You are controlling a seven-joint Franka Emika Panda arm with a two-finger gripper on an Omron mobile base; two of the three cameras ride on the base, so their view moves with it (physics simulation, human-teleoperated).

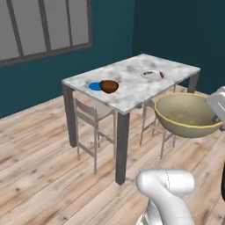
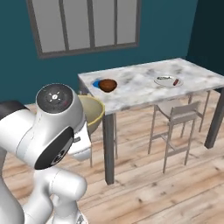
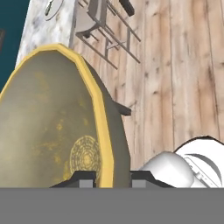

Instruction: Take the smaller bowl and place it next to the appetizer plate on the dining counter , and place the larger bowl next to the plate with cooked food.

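Item: larger bowl (image 1: pixel 186 115), carried off the table (image 1: pixel 132 88).
My tool (image 3: pixel 113 177) pinches its yellow rim, one finger either side. On the table: smaller bowl (image 1: pixel 109 86) touching the appetizer plate (image 1: pixel 94 86) at its 3 o'clock; plate with cooked food (image 1: pixel 152 75) well apart.

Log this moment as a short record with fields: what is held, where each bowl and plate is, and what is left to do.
held: larger bowl, its rim clamped in the gripper, carried in the air off the table
smaller bowl: on the dining counter, right beside the appetizer plate
plate with cooked food: toward the far end of the counter, nothing beside it
seating: chairs tucked under the counter
left to do: set the larger bowl down next to the plate with cooked food
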